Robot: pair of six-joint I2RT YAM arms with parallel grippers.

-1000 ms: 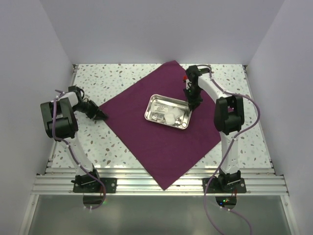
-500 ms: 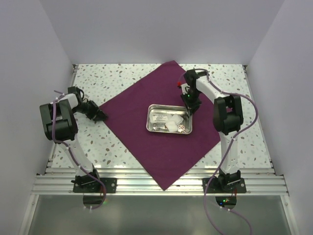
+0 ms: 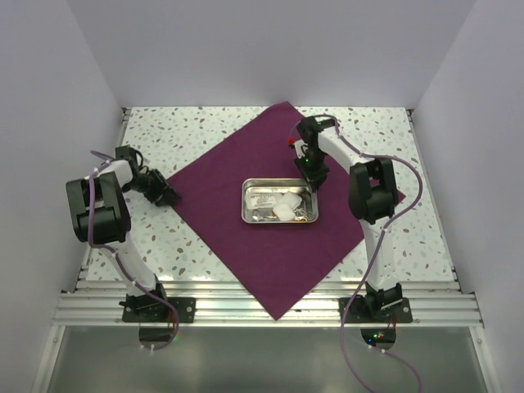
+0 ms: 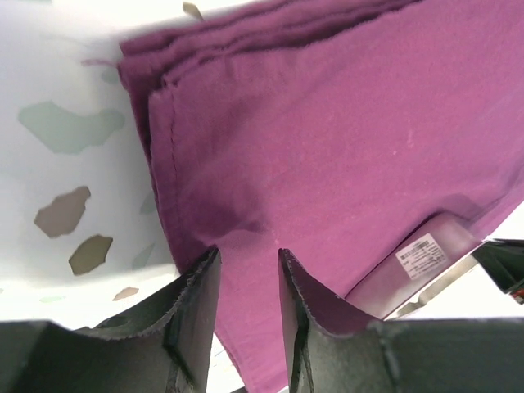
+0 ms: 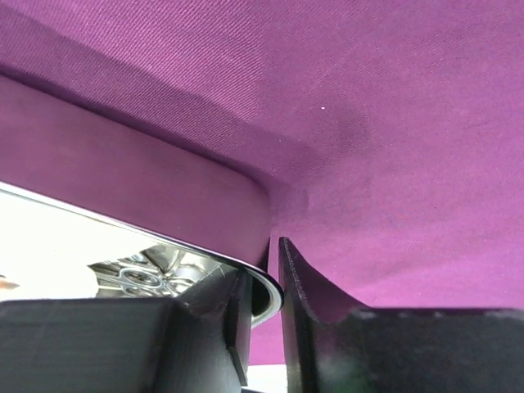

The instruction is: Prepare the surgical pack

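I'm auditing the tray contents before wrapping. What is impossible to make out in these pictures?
- Top view: items in the metal tray around the white pieces are too small to identify.
- Right wrist view: tray interior hidden by glare and the right gripper letting go of its rim.
- Left wrist view: the label has blurred print.

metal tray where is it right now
In the top view the metal tray sits at the middle of the purple cloth, its far right corner being let go by the right end effector.

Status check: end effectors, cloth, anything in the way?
Left end effector open at left corner of cloth. Right end effector letting go of tray rim. In the way: tray, on middle of spread cloth.
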